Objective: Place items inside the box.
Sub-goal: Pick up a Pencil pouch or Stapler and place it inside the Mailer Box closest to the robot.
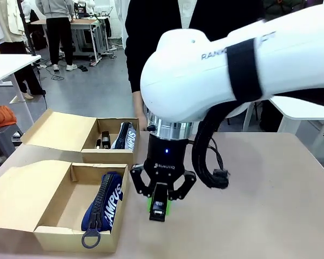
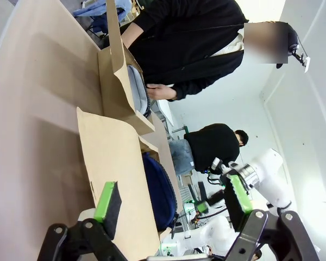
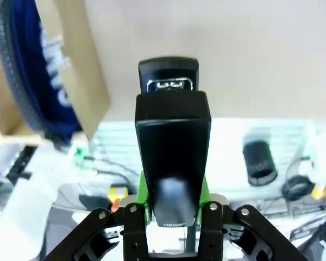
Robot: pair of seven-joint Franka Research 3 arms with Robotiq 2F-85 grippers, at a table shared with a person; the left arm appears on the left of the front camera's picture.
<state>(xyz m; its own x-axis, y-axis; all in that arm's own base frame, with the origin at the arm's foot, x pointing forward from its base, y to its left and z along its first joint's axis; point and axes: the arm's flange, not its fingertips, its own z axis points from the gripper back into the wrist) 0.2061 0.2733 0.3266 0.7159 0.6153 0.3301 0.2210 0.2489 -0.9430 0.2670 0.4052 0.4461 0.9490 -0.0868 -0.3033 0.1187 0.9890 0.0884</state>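
The right claw (image 1: 161, 208) points down over the bare table (image 1: 270, 205), its jaws drawn narrow and holding a slim black stapler (image 3: 173, 136). The stapler hangs upright in the grip. It is pinched near one end between the green pads, and its free end, which shows a metal mouth, points toward the table.

Just to this claw's left sits an open cardboard box (image 1: 75, 240) with a navy blue zippered pouch (image 1: 105, 199) with white lettering lying inside. Beyond the claw, also to its left, is a second box (image 1: 105, 156) holding another pouch and some dark items.

The left claw (image 2: 172, 198) is spread wide with nothing between its pads.

The stapler looks stiff, smooth-sided and fairly light, so it is unlikely to bend or break. Being hinged, it could flap open if taken by the top arm alone. Pinching across both flat sides looks safest. Held this near one end, it may pivot if bumped against the box wall.
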